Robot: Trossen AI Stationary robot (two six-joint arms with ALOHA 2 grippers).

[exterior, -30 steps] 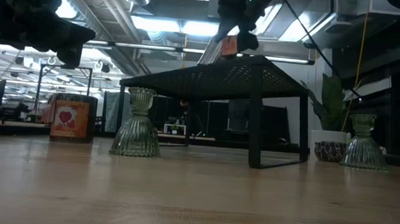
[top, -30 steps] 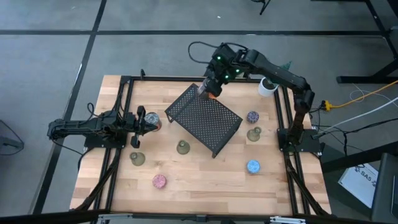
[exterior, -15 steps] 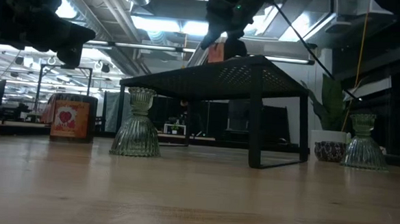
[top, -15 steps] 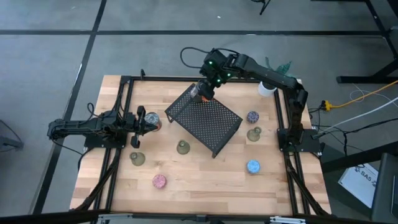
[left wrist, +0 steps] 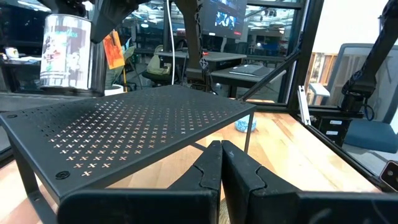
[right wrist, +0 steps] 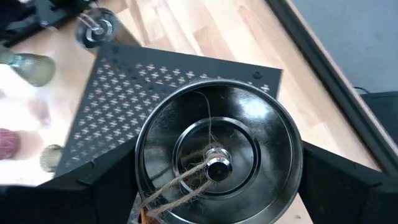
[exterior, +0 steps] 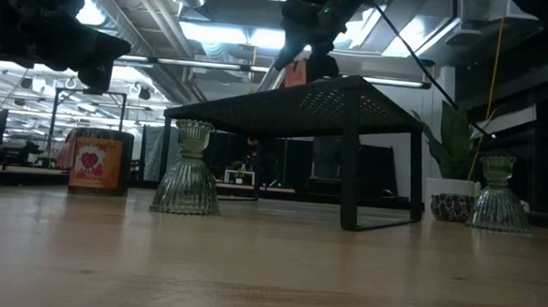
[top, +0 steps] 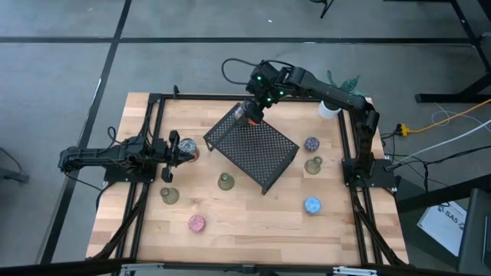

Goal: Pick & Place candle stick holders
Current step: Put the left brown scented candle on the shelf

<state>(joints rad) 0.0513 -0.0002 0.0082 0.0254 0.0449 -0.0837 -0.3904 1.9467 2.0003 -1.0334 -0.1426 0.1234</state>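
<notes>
Fingers of the right gripper grasp a round metal tin with a string and an orange tag, holding it above the far corner of the black perforated rack. Compared with half a second ago nothing has shifted; a second ago this arm was a little farther toward the right edge of the tabletop. The left gripper waits near the left edge, its fingers pressed together on nothing, beside a tin with a red label.

Candle stick holders are spread over the wooden tabletop: olive-green ones in front of the rack, toward the left and at the right, a purple one beside the rack, a blue one and a pink one toward the near edge. Beyond, the low view shows ceiling lights and desks.
</notes>
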